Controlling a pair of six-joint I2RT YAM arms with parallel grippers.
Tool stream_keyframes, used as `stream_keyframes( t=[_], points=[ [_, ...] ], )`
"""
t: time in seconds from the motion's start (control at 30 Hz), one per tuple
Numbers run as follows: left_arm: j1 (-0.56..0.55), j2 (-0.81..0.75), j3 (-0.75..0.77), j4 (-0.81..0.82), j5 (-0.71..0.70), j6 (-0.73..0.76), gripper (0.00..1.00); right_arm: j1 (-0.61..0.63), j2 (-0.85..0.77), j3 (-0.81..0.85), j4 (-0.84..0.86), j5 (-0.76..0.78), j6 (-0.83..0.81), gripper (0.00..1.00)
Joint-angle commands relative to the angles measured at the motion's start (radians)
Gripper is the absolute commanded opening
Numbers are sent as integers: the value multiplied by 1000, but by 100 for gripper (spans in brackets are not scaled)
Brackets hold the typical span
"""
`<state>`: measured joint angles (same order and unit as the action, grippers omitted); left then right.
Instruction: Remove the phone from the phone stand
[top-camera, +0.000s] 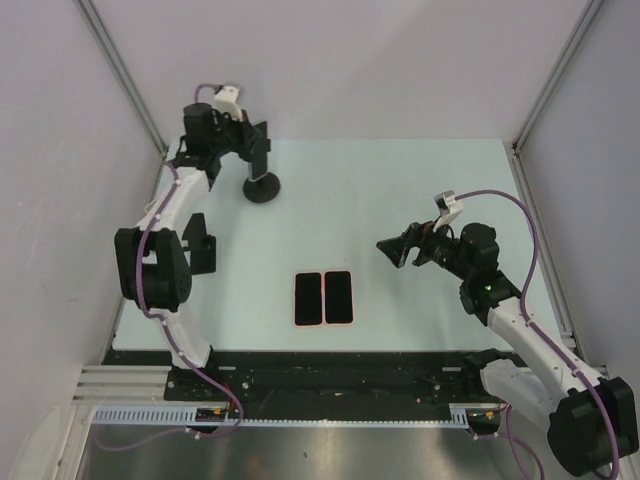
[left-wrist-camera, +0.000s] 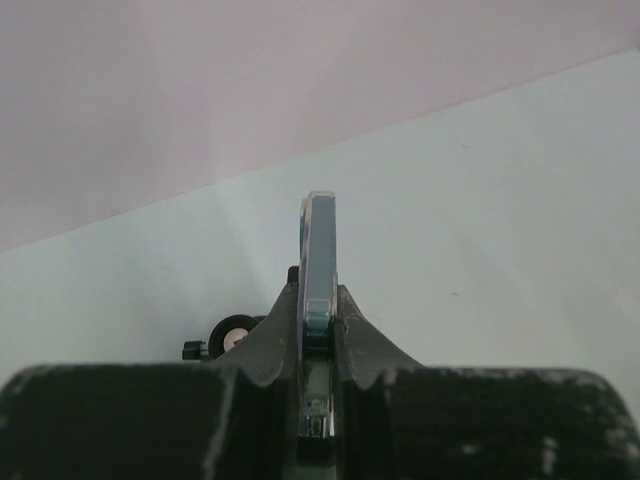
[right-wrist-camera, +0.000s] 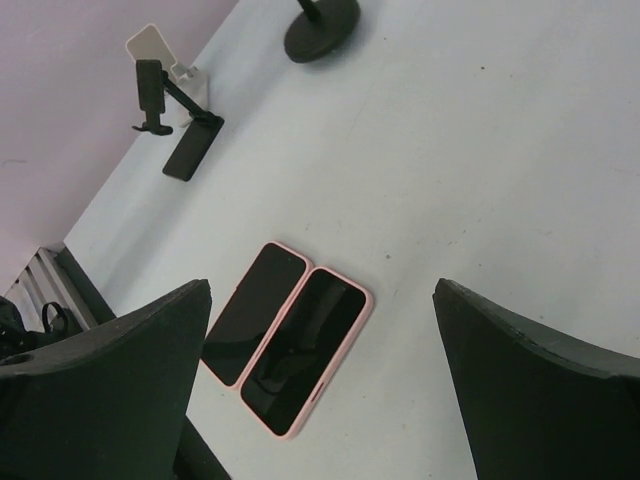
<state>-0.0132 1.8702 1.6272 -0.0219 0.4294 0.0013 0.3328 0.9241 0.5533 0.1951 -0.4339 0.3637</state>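
the pale counter (top-camera: 400, 200) fills the top view. the left arm reaches to its far left corner, and the right arm hangs over the right middle.

the phone stand (top-camera: 262, 188) sits in that far left corner on a round black base, with its stem leaning up toward the left tool (left-wrist-camera: 318, 310). a second stand (right-wrist-camera: 165, 110) is near the left edge. only the right wrist view shows its pale plate and folded foot.

two pink-cased phones (top-camera: 324, 298) lie flat side by side near the front centre, screens up, with their long axes running front to back.

the phone (left-wrist-camera: 318, 245) is up at the head of the stand, clamped in the left tool. from above it is only a dark slab. the left wrist view shows it edge-on, its thin clear-cased rim facing the camera and its long axis running up and away from between the fingers (left-wrist-camera: 268, 345). whether it is seated in the cradle cannot be told.

the right tool (top-camera: 395, 250) hovers spread wide, grasping nothing.

a small round knob (left-wrist-camera: 235, 335) shows just left of the fingers.
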Motion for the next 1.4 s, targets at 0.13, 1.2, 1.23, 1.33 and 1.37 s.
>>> stream_keyframes(
  t=[0.13, 1.2, 1.23, 1.33, 1.37],
  points=[
    [-319, -267, -156, 240, -158, -70, 0, 40, -64, 2, -40, 61, -2, 98],
    [-831, -345, -452, 346, -1049, -259, 55, 124, 10, 71, -121, 170, -12, 98],
    [-829, -351, -454, 346, -1045, -251, 60, 126, 10, 79, -132, 175, -17, 98],
    [-831, -391, -457, 344, -1009, -222, 84, 135, 25, 121, -163, 198, -32, 98],
    [-829, -420, -457, 341, -988, -212, 88, 140, 39, 155, -171, 213, -35, 98]
  ],
)
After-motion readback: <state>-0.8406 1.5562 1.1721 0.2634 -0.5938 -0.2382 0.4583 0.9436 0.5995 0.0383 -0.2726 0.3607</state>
